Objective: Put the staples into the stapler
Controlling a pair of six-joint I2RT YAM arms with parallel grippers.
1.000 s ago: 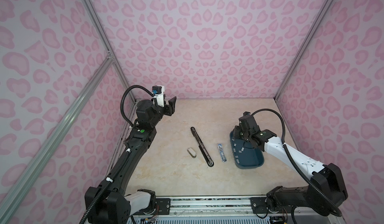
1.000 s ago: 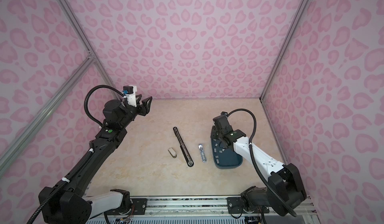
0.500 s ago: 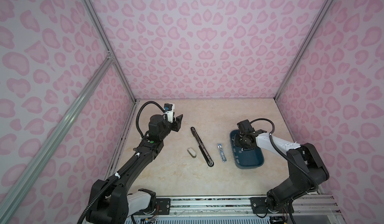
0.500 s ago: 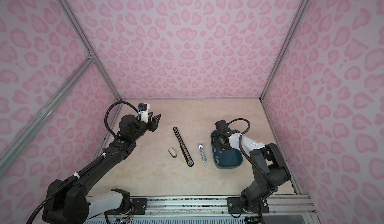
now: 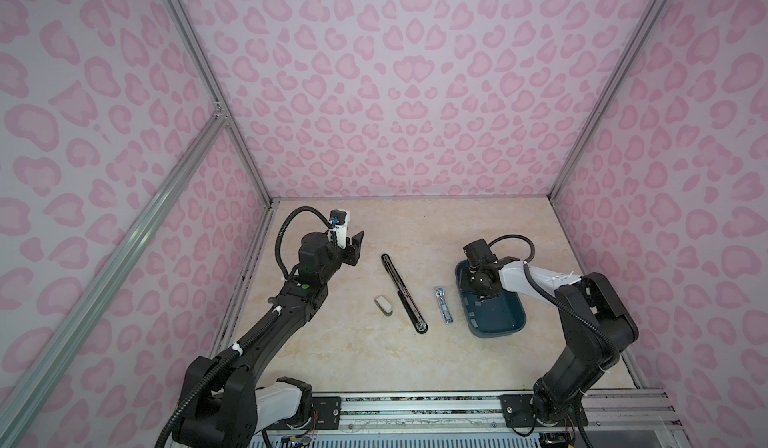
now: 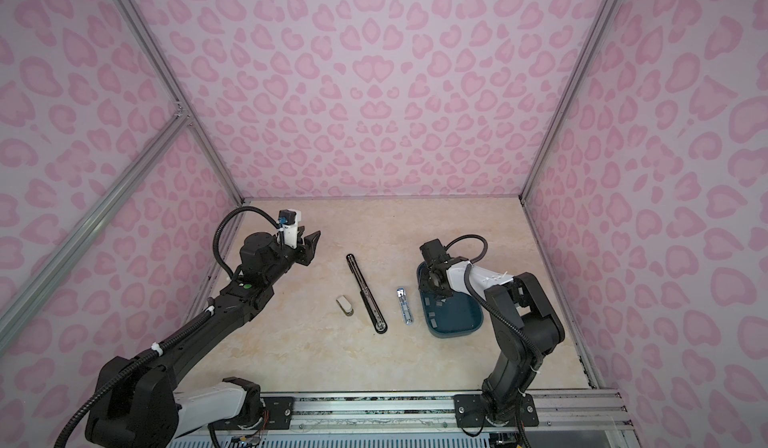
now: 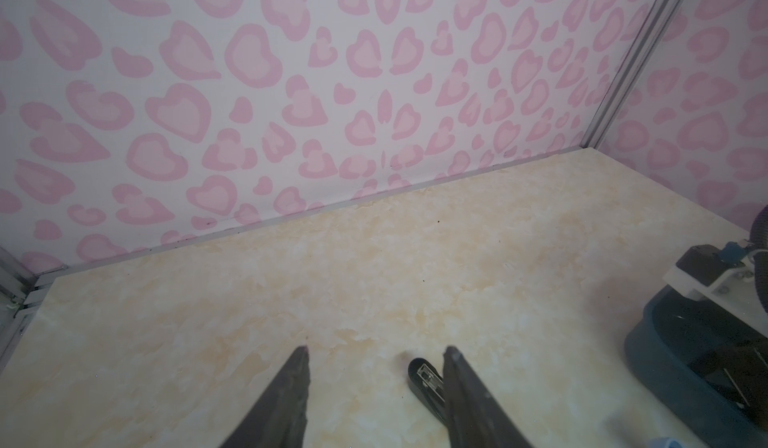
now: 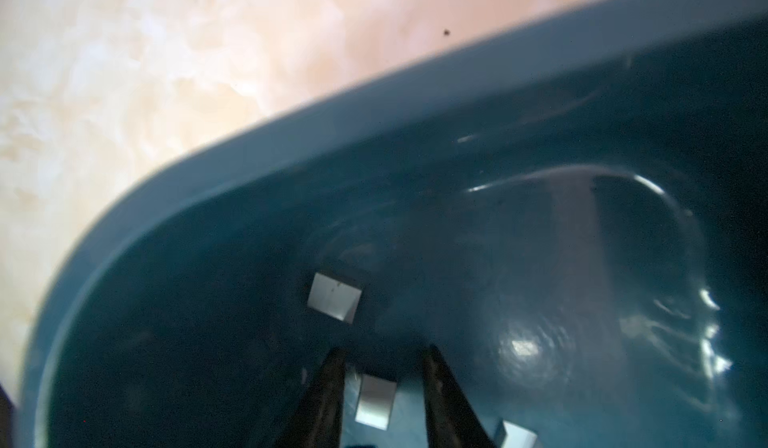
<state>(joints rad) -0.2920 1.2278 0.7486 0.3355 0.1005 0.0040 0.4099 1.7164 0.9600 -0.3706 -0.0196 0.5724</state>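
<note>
The stapler (image 5: 401, 292) (image 6: 365, 292) is long and black and lies opened flat mid-table in both top views. Its far end (image 7: 424, 377) shows beside one finger of my left gripper (image 7: 376, 352) (image 5: 357, 238), which hovers open and empty above the table to the left of that end. Several staples (image 8: 334, 298) (image 5: 478, 298) lie as pale strips in the blue tray (image 5: 498, 334) (image 8: 291, 122). My right gripper (image 8: 384, 352) (image 5: 478, 290) is down inside the tray, open. One staple strip (image 8: 374, 400) lies between its fingers, with a gap showing beside it.
A small silver metal stapler (image 5: 442, 311) (image 6: 404, 305) lies between the black stapler and the tray. A small white stapler-like piece (image 5: 383, 304) (image 6: 345, 304) sits left of the black stapler. Pink patterned walls enclose the table on three sides.
My left gripper came down and toward the middle, close to the black stapler's far end. My right gripper sank into the tray and its jaws narrowed around a strip.
</note>
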